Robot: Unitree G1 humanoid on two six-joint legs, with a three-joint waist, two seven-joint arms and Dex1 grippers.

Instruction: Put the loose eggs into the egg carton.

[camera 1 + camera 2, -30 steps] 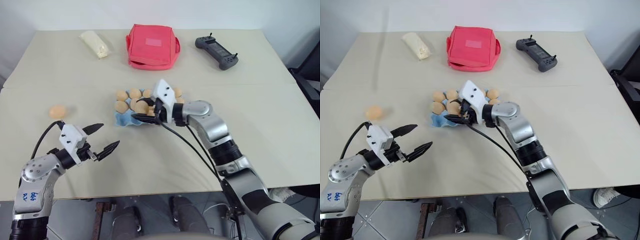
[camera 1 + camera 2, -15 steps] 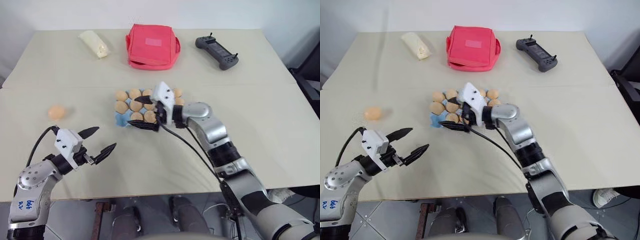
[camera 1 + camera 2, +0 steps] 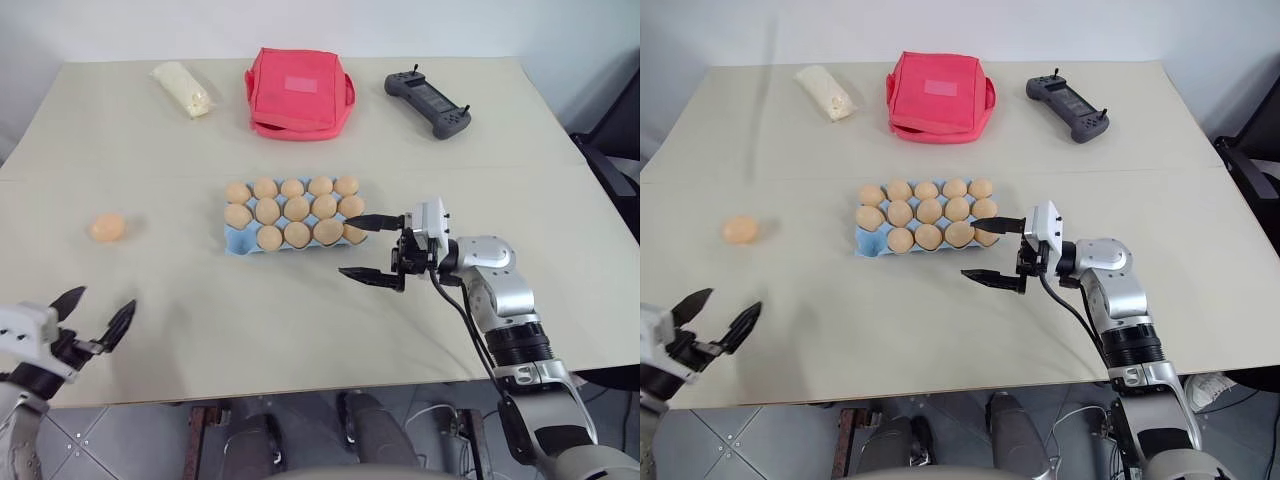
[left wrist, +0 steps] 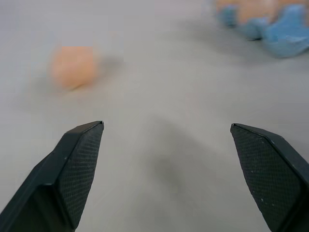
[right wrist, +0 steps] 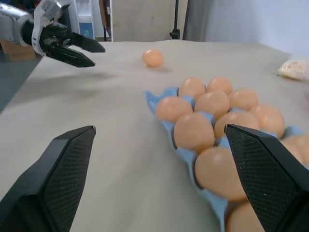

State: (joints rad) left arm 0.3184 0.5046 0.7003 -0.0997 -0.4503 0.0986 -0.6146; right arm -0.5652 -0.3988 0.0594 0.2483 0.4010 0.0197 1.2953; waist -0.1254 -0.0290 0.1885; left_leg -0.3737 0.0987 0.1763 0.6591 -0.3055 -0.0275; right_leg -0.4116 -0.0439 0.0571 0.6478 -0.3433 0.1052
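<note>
The light blue egg carton (image 3: 238,242) lies mid-table, holding several tan eggs; its front-left cup shows bare blue. One loose egg (image 3: 107,227) rests on the table well to the carton's left, also seen ahead of the left fingers as the egg (image 4: 72,65). My right gripper (image 3: 347,245) is open, level and empty, pointing at the carton's right end from just beside it. My left gripper (image 3: 100,305) is open and empty at the table's front left edge, nearer than the loose egg. From the right wrist I see the carton (image 5: 154,94), the loose egg (image 5: 152,57) and the left gripper (image 5: 67,46).
At the back of the table stand a red fabric pouch (image 3: 298,90), a cream-white packet (image 3: 183,87) to its left and a black controller (image 3: 428,103) to its right. The front edge of the table runs just below the left gripper.
My right gripper opened over the carton, left an egg in it and drew back to the right. My left arm pulled back and leftward to the table's front corner.
</note>
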